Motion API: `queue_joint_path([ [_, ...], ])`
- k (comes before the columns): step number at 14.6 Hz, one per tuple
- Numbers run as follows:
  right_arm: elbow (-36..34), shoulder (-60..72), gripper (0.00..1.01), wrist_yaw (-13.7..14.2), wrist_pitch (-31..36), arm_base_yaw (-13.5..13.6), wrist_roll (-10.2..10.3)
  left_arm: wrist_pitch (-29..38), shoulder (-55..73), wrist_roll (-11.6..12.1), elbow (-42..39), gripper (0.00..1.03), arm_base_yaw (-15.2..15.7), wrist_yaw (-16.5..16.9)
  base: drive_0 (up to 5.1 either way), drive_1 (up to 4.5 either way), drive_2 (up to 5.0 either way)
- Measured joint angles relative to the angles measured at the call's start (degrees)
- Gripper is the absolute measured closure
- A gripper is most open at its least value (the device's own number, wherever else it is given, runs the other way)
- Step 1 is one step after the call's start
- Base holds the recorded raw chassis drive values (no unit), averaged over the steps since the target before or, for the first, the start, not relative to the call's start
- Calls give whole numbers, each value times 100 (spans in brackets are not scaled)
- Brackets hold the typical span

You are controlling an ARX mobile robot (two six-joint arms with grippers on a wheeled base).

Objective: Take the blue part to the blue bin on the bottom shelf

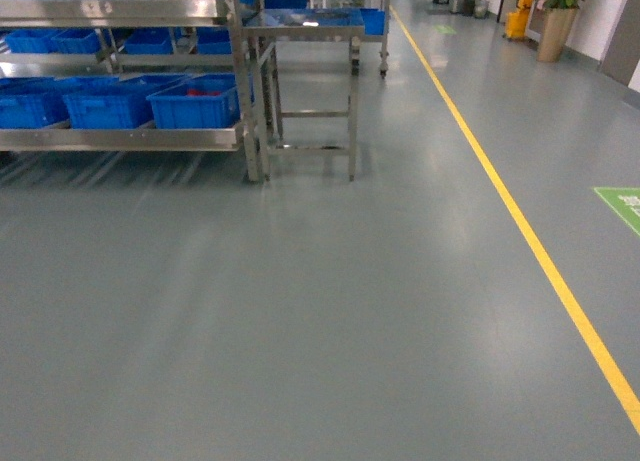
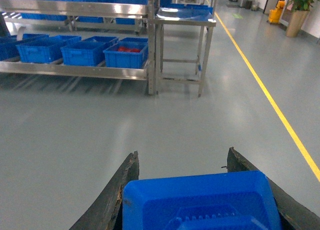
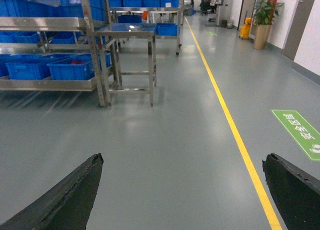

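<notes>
The left gripper (image 2: 200,200) was closed around the blue part (image 2: 200,202), which sat between its fingers low in the left wrist view. The right gripper (image 3: 182,190) hung wide open and empty. The pick looked done; the drive to the rack and the drop remained. The blue bin (image 1: 195,103) sat at the right end of the bottom shelf (image 1: 120,139), well away across bare floor (it already held something red). A green floor sign (image 3: 299,132) carried white writing, too small to read.
</notes>
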Motion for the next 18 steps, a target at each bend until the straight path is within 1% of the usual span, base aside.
queue_joint_path([
  [18,0,0,3,0,-13,0,2,7,-2,0,0,59,0,-2,-3,428,-433],
])
